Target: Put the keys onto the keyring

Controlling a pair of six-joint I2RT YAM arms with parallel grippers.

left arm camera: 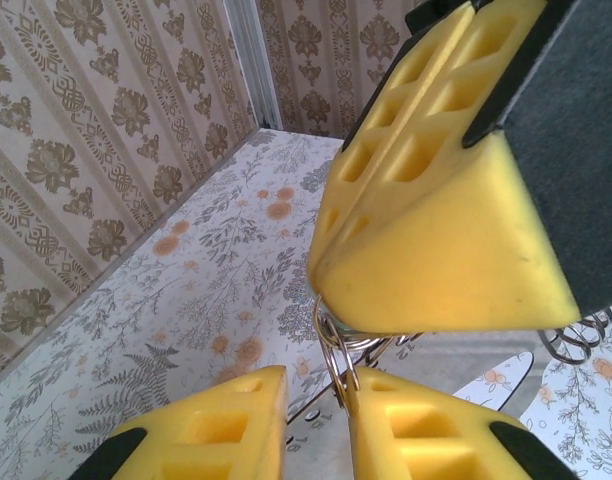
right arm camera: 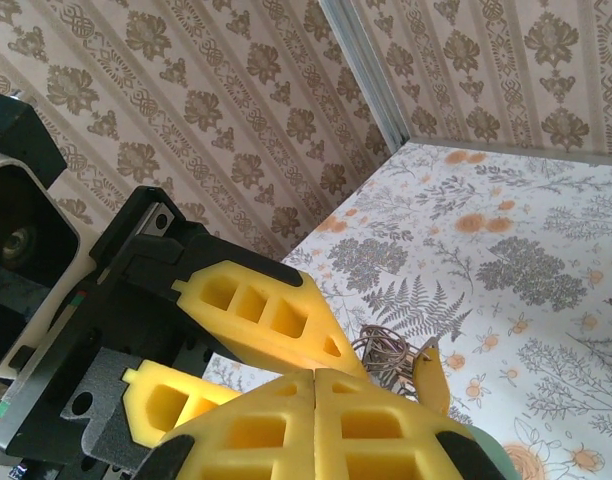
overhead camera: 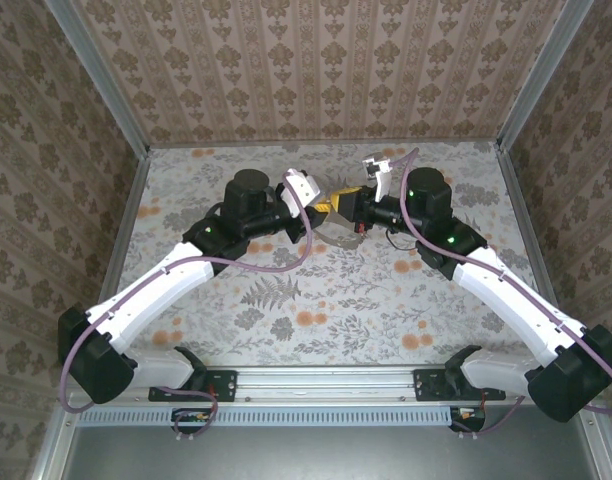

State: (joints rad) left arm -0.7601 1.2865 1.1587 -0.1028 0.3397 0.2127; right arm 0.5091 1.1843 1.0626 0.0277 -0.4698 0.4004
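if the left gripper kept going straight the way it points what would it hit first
Likely the keyring just past the left gripper, then the right gripper holding it, though depth is unclear.

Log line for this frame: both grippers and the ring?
right gripper: shut on keyring, held off table | left gripper: narrowly open, keyring between jaws | arms: tips meet above table centre
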